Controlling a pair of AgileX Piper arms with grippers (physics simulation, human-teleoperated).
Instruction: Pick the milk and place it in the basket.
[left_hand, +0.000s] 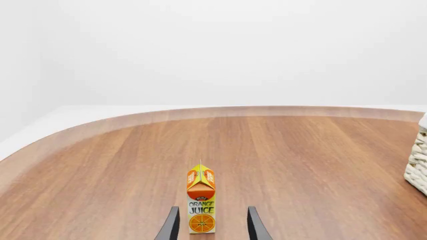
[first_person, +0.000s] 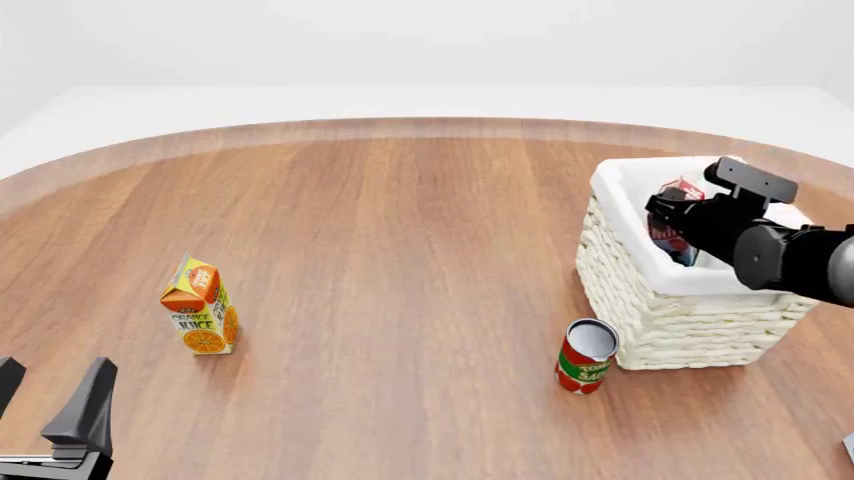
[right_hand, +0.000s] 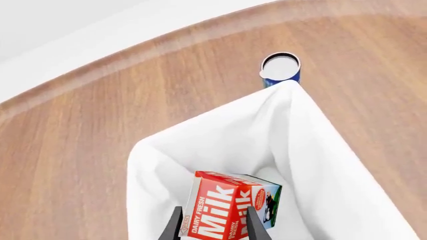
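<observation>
The right gripper (right_hand: 212, 225) hangs over the basket's (first_person: 627, 285) open top with its two dark fingers (right_hand: 175, 225) set on either side of the milk (right_hand: 230, 210). The fingers look closed against the carton's faces, so it appears to be held, though the contact itself sits at the picture's edge and is hard to confirm. The milk is inside the basket's white cloth lining (right_hand: 320, 165), tilted, its red "Milk" face toward the wrist camera; whether it already rests on the basket floor cannot be told.

The carton should handle as a light, stiff box with smooth printed sides, somewhat slippery and liable to dent under a hard squeeze. The flat opposite side panels, around mid-height below the gable, are the sensible place to hold it.

Just beside the basket, on its near side, stands a red can (first_person: 586, 356). Well apart from the basket, across the wooden table (first_person: 400, 230), an orange juice carton (first_person: 200, 307) stands upright. The left gripper (left_hand: 212, 225) waits near that juice carton, fingers spread and holding nothing.
</observation>
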